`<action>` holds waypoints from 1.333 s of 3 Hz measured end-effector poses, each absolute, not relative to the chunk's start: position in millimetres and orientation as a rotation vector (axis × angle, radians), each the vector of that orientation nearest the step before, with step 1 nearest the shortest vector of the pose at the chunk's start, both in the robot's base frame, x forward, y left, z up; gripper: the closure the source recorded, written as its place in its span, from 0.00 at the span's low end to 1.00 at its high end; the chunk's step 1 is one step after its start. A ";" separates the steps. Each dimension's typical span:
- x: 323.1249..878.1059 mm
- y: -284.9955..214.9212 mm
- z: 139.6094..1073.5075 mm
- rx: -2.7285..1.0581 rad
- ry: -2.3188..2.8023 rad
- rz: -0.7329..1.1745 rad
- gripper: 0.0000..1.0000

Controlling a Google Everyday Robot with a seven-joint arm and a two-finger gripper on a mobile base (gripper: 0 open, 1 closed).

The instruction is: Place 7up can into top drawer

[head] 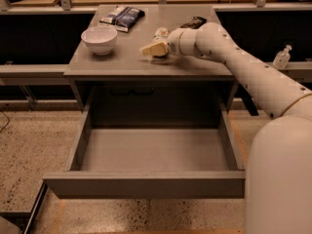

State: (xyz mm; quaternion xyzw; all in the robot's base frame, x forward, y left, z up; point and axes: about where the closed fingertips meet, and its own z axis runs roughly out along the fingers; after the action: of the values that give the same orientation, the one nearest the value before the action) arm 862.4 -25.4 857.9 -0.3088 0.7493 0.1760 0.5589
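The 7up can (160,33) is a small silvery can on the grey table top, near its middle, partly hidden behind my gripper. My gripper (153,49) is cream-coloured and sits low over the table top, just in front of the can and very close to it. The white arm reaches in from the right. The top drawer (146,184) is pulled fully open below the table. Its grey inner floor (156,150) has nothing on it.
A white bowl (99,38) stands at the left of the table top (126,65). A dark snack bag (122,17) lies at the back left. A black remote-like device (193,22) lies at the back right. A clear bottle (282,57) stands off to the right.
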 end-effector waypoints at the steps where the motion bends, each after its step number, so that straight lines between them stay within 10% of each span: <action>1: 868.7 -19.5 850.4 -0.734 1.774 0.408 0.18; 4: 861.2 -9.6 868.1 -0.779 1.722 0.363 0.88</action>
State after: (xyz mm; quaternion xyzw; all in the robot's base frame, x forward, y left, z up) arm 861.2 -9.6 868.1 -0.3322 0.7340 0.1547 0.5718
